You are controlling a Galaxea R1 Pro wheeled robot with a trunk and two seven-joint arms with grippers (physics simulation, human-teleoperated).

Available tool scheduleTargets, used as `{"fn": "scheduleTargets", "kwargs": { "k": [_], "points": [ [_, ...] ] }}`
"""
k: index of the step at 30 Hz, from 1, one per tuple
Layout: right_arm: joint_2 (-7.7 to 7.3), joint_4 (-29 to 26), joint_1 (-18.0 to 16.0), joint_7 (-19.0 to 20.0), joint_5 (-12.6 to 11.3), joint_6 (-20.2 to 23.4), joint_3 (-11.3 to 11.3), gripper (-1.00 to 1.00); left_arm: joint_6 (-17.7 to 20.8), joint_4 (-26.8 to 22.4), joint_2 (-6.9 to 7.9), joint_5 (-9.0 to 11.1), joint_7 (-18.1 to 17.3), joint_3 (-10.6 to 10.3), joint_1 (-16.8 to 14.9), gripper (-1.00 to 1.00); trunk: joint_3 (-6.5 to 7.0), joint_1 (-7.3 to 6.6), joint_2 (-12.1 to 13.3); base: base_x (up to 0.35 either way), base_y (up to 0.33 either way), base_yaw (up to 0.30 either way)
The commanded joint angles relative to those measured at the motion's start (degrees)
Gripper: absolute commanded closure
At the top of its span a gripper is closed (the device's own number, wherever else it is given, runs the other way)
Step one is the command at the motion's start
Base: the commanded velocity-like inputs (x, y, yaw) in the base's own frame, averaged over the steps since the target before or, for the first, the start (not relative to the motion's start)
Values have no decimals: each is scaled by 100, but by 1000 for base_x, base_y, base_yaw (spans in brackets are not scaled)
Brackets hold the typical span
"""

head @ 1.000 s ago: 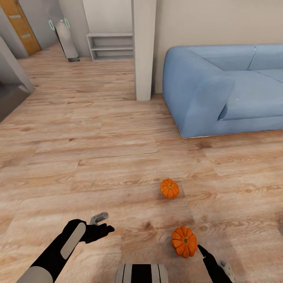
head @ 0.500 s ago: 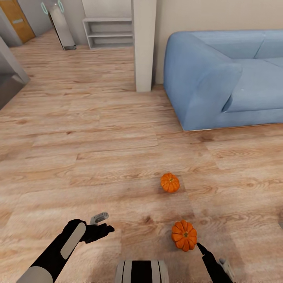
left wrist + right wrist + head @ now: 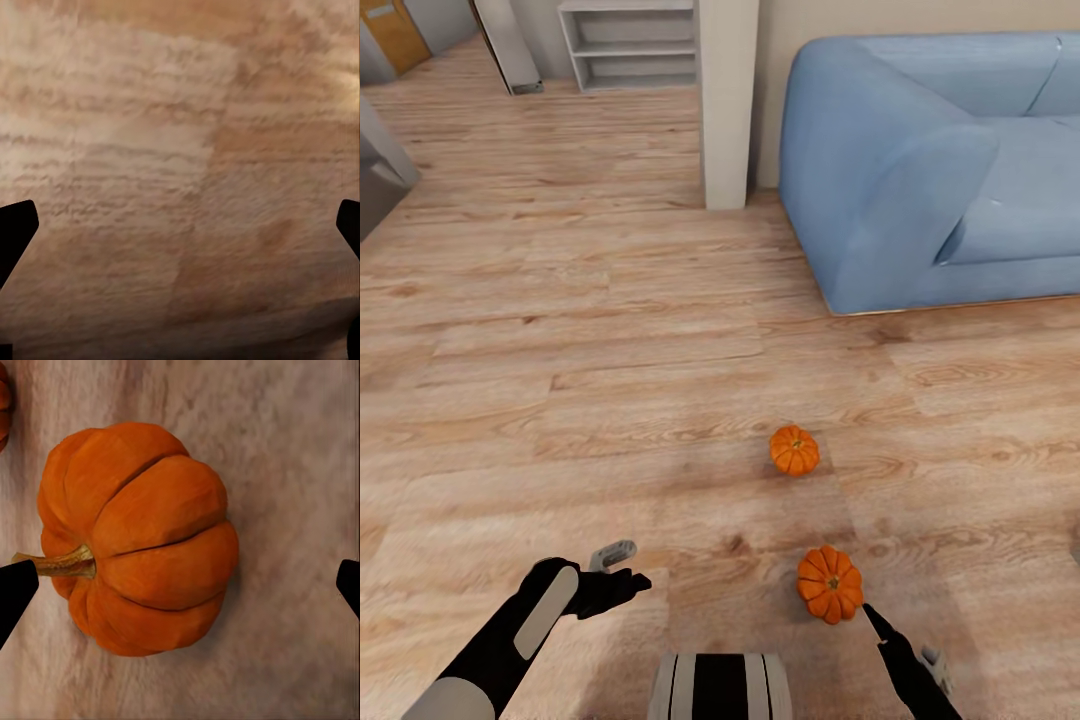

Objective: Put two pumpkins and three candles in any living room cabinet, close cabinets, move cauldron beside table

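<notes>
Right, pumpkins: 2 on the wooden floor point(image 3: 610, 330) in the head view — the near pumpkin point(image 3: 829, 584) just ahead of the robot's right arm, the far pumpkin point(image 3: 794, 450) a bit further out toward the blue sofa point(image 3: 900, 160).
Right gripper point(image 3: 180, 577): wide open, holding nothing — its 2 dark fingertips point(image 3: 15, 589) sit at the edges of the wrist view with the near pumpkin lying between them, stem pointing at 1 tip; whether that tip touches the stem, I cannot tell.
Left gripper point(image 3: 180, 225): also spread wide, empty, bare floorboards between its tips.
Left arm: over the floor, well apart from both pumpkins.
Background: a white pillar point(image 3: 727, 100) beside the sofa, a pale open shelf unit point(image 3: 628, 45) beyond it.
</notes>
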Motion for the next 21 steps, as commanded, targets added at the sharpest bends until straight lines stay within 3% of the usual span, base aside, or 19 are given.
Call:
{"fn": "scheduleTargets", "kwargs": {
  "k": [1,5,21],
  "points": [
    [-1,1,-1,16,-47,-1,47,-100,8,-8,8,62,56,-20,-2,-100,-26,1,-3,0,0,0],
    [-1,1,-1,25,-47,-5,47,-100,8,-8,9,59,56,-20,-2,-100,-115,12,-8,0,0,0],
    [7,-1,-1,-5,-38,-16,47,-100,8,-26,11,55,56,-22,-2,-100,-115,12,-8,48,0,0]
  ]
}}
